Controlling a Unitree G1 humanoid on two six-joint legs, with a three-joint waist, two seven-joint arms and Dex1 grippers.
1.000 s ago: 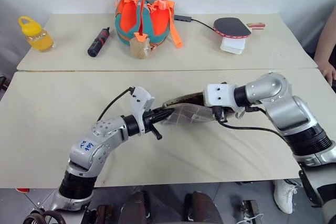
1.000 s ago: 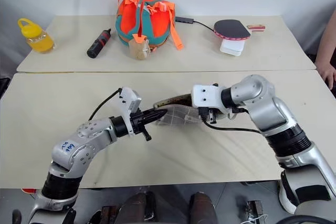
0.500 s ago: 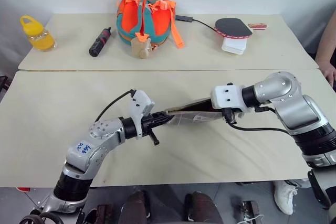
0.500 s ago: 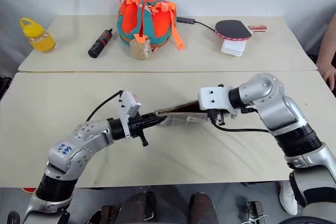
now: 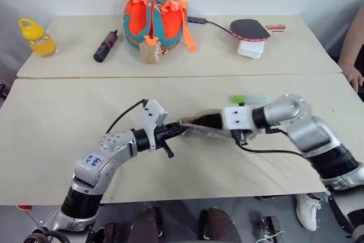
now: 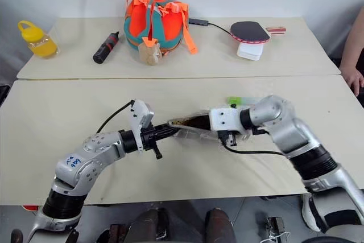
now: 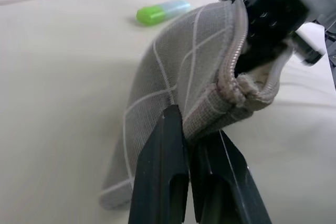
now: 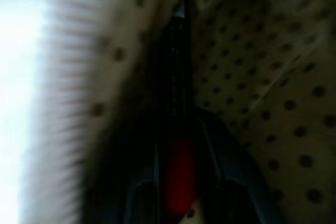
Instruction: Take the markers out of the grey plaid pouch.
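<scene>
A: Two pale worktops [image 5: 51,112] stand end to end before a white wall. Which items belong to the task?

B: The grey plaid pouch [image 7: 178,87], lifted at mid-worktop between both arms, and the markers. The green marker [image 5: 242,98] lies free on the worktop just behind the right arm. In the right wrist view a red-ended marker [image 8: 177,177] shows inside the dotted tan lining.

A: How is the pouch held?

B: The left gripper [image 7: 189,145] has its jaws clenched on the pouch's end near the zip, apparently anchoring it so the mouth stays taut and open. The right gripper [image 6: 219,124] reaches into that mouth, jaws part-closed about the red-ended marker; whether the grip is firm cannot be told.

A: Stage of the task?

B: Judged roughly halfway: one marker out, one to withdraw.

A: Background items?

B: An orange-and-teal bag [image 5: 153,18], a black cylinder [image 5: 106,46], a yellow bottle [image 5: 35,36] and a table-tennis bat [image 5: 250,29] sit on the far worktop. A person's hand [image 5: 355,75] shows at the edge.
</scene>
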